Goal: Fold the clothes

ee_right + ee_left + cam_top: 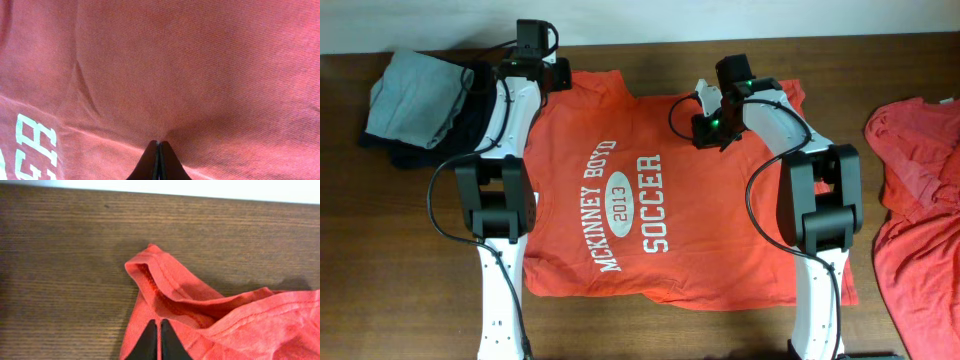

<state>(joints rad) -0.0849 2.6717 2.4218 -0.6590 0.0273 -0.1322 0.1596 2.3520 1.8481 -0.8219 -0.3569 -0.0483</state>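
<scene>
Both jaws are clamped on the printed T-shirt (700, 230): its sleeve hem is pinched by the left gripper (159, 332), cloth beside the print by the right gripper (158, 150).

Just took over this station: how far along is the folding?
Done: the printed T-shirt lies spread flat, print up, with no fold made. In hand: the left end effector is shut on its sleeve hem and the right end effector pinches its fabric below the print, apparently setting up the first fold. Left: every fold of it, then the second red shirt, crumpled at far right.
</scene>
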